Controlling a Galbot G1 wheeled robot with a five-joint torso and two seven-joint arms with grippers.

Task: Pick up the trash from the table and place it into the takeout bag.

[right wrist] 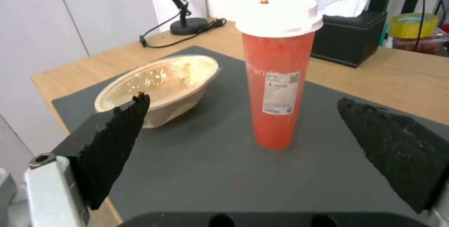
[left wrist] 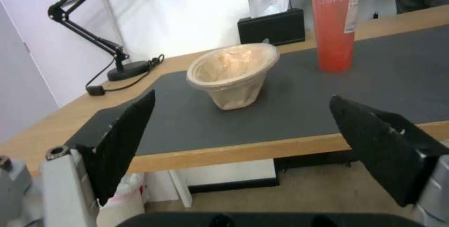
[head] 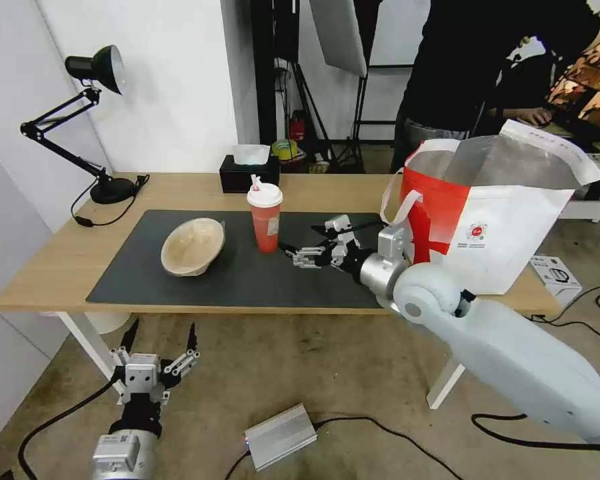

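On the table [head: 60,260], a dark mat [head: 247,280] holds two pieces of trash. One is a tan pulp bowl [head: 193,247] [left wrist: 234,74] [right wrist: 159,86], sitting open side up. The other is a red drink cup [head: 265,217] [left wrist: 334,23] [right wrist: 278,90] with a white lid and straw, standing upright. My right gripper [head: 300,241] [right wrist: 243,100] hovers over the mat just right of the cup, open and pointing at it, with the cup apart from both fingers. The red-and-white takeout bag [head: 500,213] stands open at the table's right end. My left gripper [head: 163,327] [left wrist: 242,96] hangs open in front of the table's front edge, facing the bowl.
A black tissue box [head: 249,173] sits behind the cup and a black desk lamp [head: 93,120] stands at the far left corner. A person stands behind the bag. On the floor lie a silver box [head: 280,437], cables, and a small carton [head: 555,277].
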